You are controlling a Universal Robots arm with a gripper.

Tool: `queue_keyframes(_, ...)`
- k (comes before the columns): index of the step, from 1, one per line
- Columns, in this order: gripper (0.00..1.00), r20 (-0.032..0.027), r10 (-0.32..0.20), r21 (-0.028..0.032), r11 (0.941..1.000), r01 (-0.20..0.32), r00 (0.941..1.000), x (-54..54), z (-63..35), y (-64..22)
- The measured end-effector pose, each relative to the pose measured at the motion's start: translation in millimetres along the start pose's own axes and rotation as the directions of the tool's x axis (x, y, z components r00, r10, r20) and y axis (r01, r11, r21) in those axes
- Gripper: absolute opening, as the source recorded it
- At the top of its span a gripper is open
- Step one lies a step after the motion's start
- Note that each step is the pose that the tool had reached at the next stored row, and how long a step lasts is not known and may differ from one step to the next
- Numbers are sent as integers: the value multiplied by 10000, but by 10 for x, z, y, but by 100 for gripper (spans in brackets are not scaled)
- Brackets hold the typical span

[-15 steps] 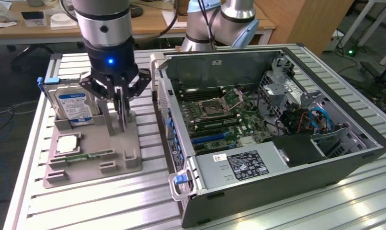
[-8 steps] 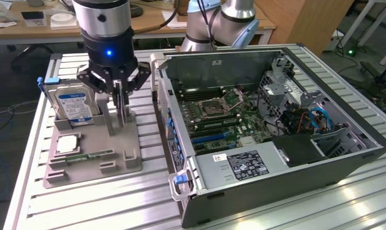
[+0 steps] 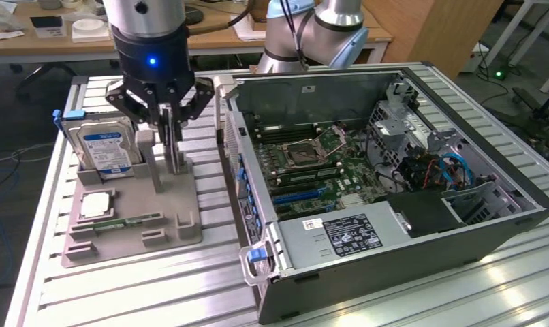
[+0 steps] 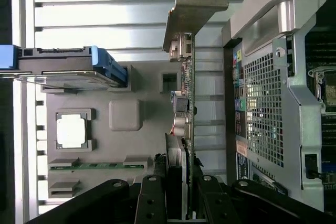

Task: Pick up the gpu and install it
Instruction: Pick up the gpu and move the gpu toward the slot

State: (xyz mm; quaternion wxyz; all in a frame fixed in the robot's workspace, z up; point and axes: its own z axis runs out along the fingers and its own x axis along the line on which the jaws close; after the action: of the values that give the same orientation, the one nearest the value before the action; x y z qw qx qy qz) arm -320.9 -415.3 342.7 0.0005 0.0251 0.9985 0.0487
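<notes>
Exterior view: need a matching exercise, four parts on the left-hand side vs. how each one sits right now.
Things:
1. gpu
2. hard drive
3. memory stick
4. processor chip

States:
A. lying flat in a long groove of the gray tray
B. on edge, clamped by the gripper
C. lying flat in a square recess of the tray
D. standing upright in a tray slot, blue label showing

Pairs: 1-B, 2-D, 3-A, 4-C
</notes>
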Motion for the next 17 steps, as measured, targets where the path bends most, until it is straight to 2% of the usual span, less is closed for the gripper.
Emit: queue_keyframes(17, 27, 0, 0, -3, 10000, 0, 10000, 0, -279, 27)
